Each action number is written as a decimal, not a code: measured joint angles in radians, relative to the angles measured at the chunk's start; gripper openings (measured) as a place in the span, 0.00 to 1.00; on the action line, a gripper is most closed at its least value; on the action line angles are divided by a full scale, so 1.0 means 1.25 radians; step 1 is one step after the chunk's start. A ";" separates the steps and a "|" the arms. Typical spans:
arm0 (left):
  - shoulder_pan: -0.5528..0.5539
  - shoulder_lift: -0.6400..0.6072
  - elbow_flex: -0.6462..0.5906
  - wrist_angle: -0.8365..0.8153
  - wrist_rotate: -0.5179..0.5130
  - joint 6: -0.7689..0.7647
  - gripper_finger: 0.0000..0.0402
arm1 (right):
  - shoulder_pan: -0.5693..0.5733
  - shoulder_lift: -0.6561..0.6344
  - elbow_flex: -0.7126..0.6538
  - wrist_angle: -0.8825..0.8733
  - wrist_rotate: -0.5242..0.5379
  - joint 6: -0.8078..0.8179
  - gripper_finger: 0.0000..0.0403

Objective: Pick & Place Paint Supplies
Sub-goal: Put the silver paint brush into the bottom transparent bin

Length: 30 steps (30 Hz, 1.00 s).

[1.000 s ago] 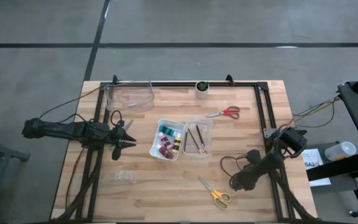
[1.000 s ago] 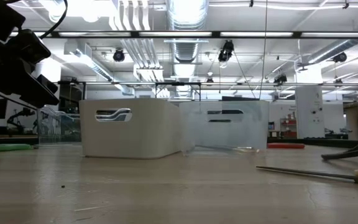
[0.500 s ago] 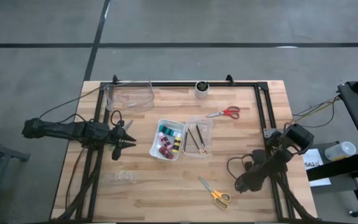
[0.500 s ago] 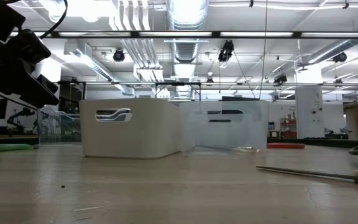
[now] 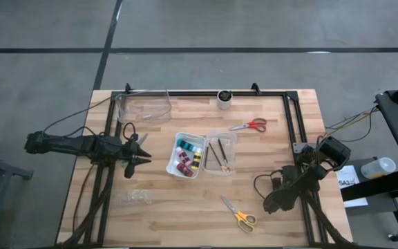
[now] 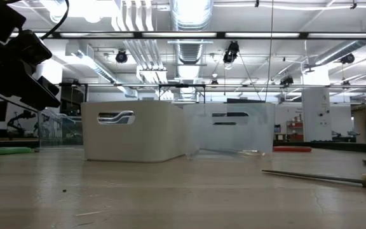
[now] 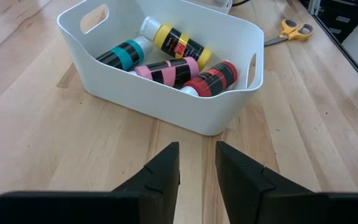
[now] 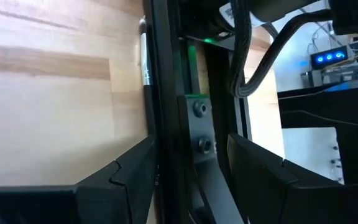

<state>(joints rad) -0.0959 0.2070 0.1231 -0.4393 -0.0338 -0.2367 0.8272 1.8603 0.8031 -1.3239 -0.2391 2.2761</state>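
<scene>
The four paint bottles (image 7: pixel 173 59) are lying in the white bin (image 5: pixel 186 155) in the middle of the table. Thin dark brushes (image 5: pixel 221 153) are lying in the clear tray (image 5: pixel 220 152) just beside it. The red-handled scissors (image 5: pixel 250 126) and the yellow-handled scissors (image 5: pixel 238 214) are lying on the bare wood, so they look like things left to pick up.

The right gripper (image 5: pixel 267 205) is sitting low near the right front of the table, close to a brush lying along the black frame. Its fingers (image 8: pixel 135 174) are standing apart with nothing between them. My guess is it is going for that brush. To do that well, it should come down straight over the brush and squeeze across the thin middle.

The left gripper (image 5: pixel 144 160) is waiting just left of the white bin, with a small gap between its fingers (image 7: pixel 160 171) and nothing held.

The table (image 5: pixel 157 214) is pale wood planks with a black frame (image 5: pixel 290 124) around it. A small white cup (image 5: pixel 224 98) and a clear box (image 5: pixel 144 107) are sitting at the back. Behind the table is a big room with bright ceiling lights.
</scene>
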 joint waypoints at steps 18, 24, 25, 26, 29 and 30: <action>0.000 0.000 0.000 0.000 0.000 0.000 0.27 | -0.006 -0.025 0.065 0.035 0.130 0.055 0.48; 0.000 0.000 0.000 0.000 0.000 0.000 0.27 | -0.002 -0.035 0.112 -0.094 0.143 0.071 0.48; 0.000 0.000 0.000 0.000 0.000 0.000 0.27 | -0.002 -0.035 0.111 -0.101 0.143 0.071 0.48; 0.000 0.000 0.000 0.000 0.000 0.000 0.27 | -0.003 -0.035 0.109 -0.099 0.137 0.071 0.48; 0.000 0.000 0.000 0.000 0.000 0.000 0.27 | -0.002 -0.035 0.099 -0.099 0.111 0.063 0.48; 0.000 0.000 0.000 0.000 0.000 0.000 0.27 | -0.002 -0.035 0.095 -0.099 0.099 0.060 0.48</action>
<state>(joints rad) -0.0963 0.2070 0.1230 -0.4393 -0.0338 -0.2367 0.8253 1.8168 0.9219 -1.4475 -0.1148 2.3514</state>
